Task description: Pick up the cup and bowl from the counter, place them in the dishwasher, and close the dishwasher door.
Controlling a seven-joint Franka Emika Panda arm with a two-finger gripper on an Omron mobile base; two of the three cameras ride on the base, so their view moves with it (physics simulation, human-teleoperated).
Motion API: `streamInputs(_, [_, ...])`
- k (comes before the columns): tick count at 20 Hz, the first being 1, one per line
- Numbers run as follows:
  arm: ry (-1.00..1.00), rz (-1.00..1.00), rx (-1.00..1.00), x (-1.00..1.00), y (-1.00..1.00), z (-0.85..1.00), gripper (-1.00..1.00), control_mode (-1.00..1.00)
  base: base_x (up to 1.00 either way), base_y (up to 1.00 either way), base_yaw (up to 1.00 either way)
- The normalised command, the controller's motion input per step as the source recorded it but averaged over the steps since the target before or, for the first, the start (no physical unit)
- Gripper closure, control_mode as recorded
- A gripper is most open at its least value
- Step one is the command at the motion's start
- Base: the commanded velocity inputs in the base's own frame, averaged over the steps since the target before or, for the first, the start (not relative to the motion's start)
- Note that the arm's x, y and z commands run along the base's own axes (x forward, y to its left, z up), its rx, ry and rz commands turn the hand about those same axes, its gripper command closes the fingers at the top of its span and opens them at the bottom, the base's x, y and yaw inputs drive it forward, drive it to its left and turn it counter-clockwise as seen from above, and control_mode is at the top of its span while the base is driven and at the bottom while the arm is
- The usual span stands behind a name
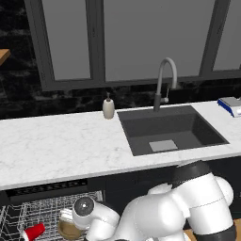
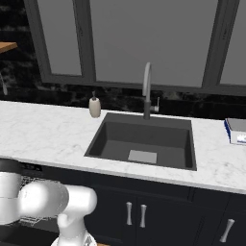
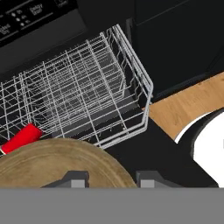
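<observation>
The gripper (image 3: 107, 178), closed partway on the bowl (image 3: 57, 164), holds it above the dishwasher (image 3: 83, 92) rack beside the cup (image 3: 22, 138), apparently to set it down.

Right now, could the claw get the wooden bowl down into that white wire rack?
Probably yes: the claw holds the bowl just above the rack, whose wires beside the red cup look bare.

We see small white print on the dishwasher (image 3: 39, 22) control strip, too blurred to read; nothing else carries text.
</observation>
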Motion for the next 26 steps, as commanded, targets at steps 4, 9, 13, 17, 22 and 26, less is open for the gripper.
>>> streamInputs(4, [0.03, -0.03, 0.0, 0.16, 0.03, -0.32, 1.0, -1.0, 0.0, 0.0, 0.0])
streamInputs(9, [-0.01, -0.03, 0.0, 0.07, 0.0, -0.39, 1.0, -1.0, 0.0, 0.0, 0.0])
streamInputs(13, [-0.04, -0.08, 0.0, 0.0, -0.01, -0.4, 1.0, -1.0, 0.0, 0.0, 0.0])
streamInputs(17, [0.03, -0.08, 0.0, 0.06, -0.02, -0.39, 1.0, -1.0, 0.0, 0.0, 0.0])
streamInputs(22, [0.03, -0.1, 0.0, 0.14, 0.06, -0.39, 1.0, -1.0, 0.0, 0.0, 0.0])
streamInputs(26, [0.03, -0.07, 0.0, 0.2, -0.01, -0.17, 1.0, -1.0, 0.0, 0.0, 0.0])
